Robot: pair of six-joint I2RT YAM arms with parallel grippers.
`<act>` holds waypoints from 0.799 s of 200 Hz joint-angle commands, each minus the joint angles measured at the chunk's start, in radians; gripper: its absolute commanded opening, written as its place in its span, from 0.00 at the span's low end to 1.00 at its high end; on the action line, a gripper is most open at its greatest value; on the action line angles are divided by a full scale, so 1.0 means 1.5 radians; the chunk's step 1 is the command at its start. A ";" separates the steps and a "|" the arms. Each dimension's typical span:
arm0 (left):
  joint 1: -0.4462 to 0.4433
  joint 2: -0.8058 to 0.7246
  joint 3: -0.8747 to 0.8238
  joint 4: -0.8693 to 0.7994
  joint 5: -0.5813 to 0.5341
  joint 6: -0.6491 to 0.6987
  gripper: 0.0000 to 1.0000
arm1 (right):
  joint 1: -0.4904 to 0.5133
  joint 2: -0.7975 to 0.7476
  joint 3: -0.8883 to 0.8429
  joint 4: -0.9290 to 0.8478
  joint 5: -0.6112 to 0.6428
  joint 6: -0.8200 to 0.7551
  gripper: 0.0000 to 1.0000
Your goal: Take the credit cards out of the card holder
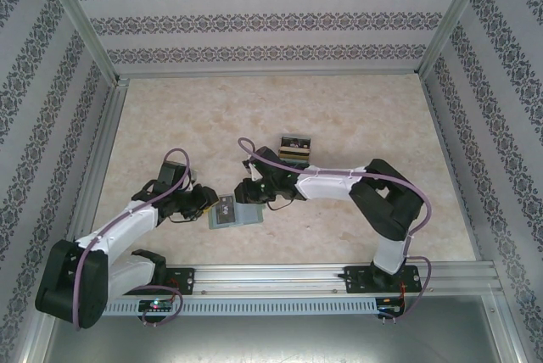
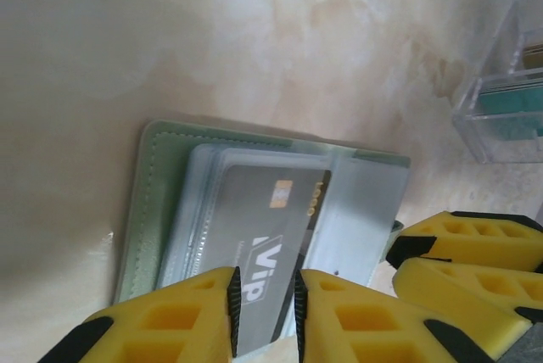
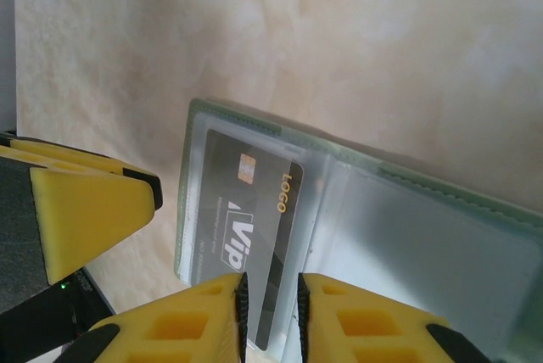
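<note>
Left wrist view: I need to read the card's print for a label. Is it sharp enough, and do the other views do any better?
Left wrist: the dark card behind the milky sleeve of the card holder reads ViP, slightly softened, with no strong glare. Right wrist: ViP and LOGO look crisper. Top external: the card is too small to read.

Right gripper point(image 3: 271, 282) hung over the black card point(image 3: 246, 210).
The card holder point(image 3: 424, 244) lay open on the marbled table point(image 3: 382, 58), with the card, marked "ViP" and "LOGO", in one panel. The gripper's yellow fingers stood a narrow gap apart over the card's lower end. The left gripper point(image 3: 127, 198) sat just beside that panel's outer edge.
</note>
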 commanded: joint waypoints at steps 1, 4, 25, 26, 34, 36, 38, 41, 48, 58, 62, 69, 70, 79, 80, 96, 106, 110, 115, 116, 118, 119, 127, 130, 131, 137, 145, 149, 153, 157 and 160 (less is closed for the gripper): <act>-0.002 0.015 -0.009 0.015 0.004 0.002 0.26 | 0.007 0.024 0.021 0.024 -0.043 0.025 0.26; -0.002 0.016 -0.008 0.012 0.002 0.003 0.26 | 0.006 0.025 0.021 0.023 -0.044 0.025 0.26; -0.002 0.028 -0.007 0.003 -0.004 0.008 0.26 | 0.005 0.040 0.025 0.019 -0.052 0.028 0.26; -0.002 0.029 -0.007 0.002 -0.005 0.008 0.26 | 0.005 0.041 0.025 0.019 -0.053 0.029 0.26; -0.002 0.036 -0.006 0.000 -0.006 0.010 0.26 | 0.006 0.046 0.026 0.019 -0.056 0.031 0.26; -0.002 0.038 -0.006 0.000 -0.005 0.010 0.26 | 0.006 0.046 0.026 0.019 -0.057 0.030 0.26; -0.002 0.040 -0.006 0.001 -0.005 0.010 0.26 | 0.006 0.048 0.027 0.019 -0.058 0.030 0.26; -0.002 0.041 -0.006 0.001 -0.003 0.011 0.26 | 0.005 0.049 0.027 0.018 -0.059 0.030 0.26; -0.002 0.047 -0.007 0.005 0.000 0.011 0.26 | 0.006 0.052 0.027 0.017 -0.060 0.030 0.26; -0.003 0.054 -0.009 0.012 0.004 0.009 0.26 | 0.005 0.055 0.028 0.017 -0.061 0.032 0.26; -0.002 0.056 -0.009 0.014 0.006 0.009 0.26 | 0.005 0.056 0.026 0.017 -0.062 0.031 0.26; -0.003 0.059 -0.009 0.017 0.008 0.009 0.26 | 0.004 0.058 0.027 0.017 -0.065 0.032 0.26; -0.003 0.061 -0.009 0.018 0.008 0.009 0.26 | 0.004 0.059 0.027 0.017 -0.065 0.033 0.26; -0.003 0.066 -0.009 0.021 0.010 0.009 0.26 | 0.004 0.062 0.027 0.018 -0.070 0.034 0.26; -0.003 0.066 -0.009 0.021 0.011 0.009 0.26 | 0.004 0.063 0.027 0.018 -0.070 0.034 0.26; -0.003 0.076 -0.008 0.025 0.013 0.010 0.26 | 0.004 0.067 0.028 0.021 -0.076 0.035 0.26; -0.004 0.081 -0.008 0.027 0.013 0.010 0.26 | 0.004 0.071 0.031 0.021 -0.080 0.037 0.26; -0.004 0.081 -0.008 0.027 0.014 0.010 0.26 | 0.004 0.072 0.031 0.021 -0.082 0.037 0.26; -0.004 0.083 -0.008 0.027 0.014 0.010 0.26 | 0.004 0.074 0.033 0.021 -0.084 0.036 0.25; -0.004 0.083 -0.008 0.028 0.014 0.010 0.26 | 0.005 0.074 0.033 0.022 -0.085 0.036 0.25; -0.004 0.083 -0.008 0.028 0.014 0.010 0.26 | 0.005 0.075 0.032 0.023 -0.085 0.037 0.25; -0.004 0.082 -0.008 0.028 0.014 0.010 0.26 | 0.005 0.076 0.032 0.023 -0.086 0.037 0.25; -0.004 0.083 -0.008 0.028 0.014 0.010 0.26 | 0.004 0.078 0.034 0.025 -0.088 0.038 0.25; -0.004 0.082 -0.008 0.028 0.014 0.010 0.26 | 0.004 0.080 0.034 0.026 -0.089 0.038 0.25; -0.004 0.082 -0.008 0.028 0.014 0.010 0.26 | 0.004 0.080 0.034 0.026 -0.090 0.038 0.25; -0.005 0.082 -0.008 0.028 0.013 0.010 0.26 | 0.004 0.083 0.035 0.026 -0.092 0.039 0.25; -0.005 0.082 -0.008 0.028 0.013 0.010 0.26 | 0.004 0.085 0.035 0.028 -0.093 0.040 0.24; -0.005 0.083 -0.008 0.028 0.013 0.010 0.26 | 0.004 0.086 0.035 0.028 -0.094 0.040 0.24; -0.005 0.083 -0.008 0.028 0.013 0.011 0.25 | 0.003 0.087 0.036 0.029 -0.095 0.041 0.23; -0.005 0.083 -0.008 0.028 0.013 0.011 0.25 | 0.003 0.088 0.036 0.029 -0.095 0.041 0.23; -0.005 0.083 -0.008 0.028 0.013 0.011 0.25 | 0.003 0.089 0.036 0.029 -0.095 0.041 0.22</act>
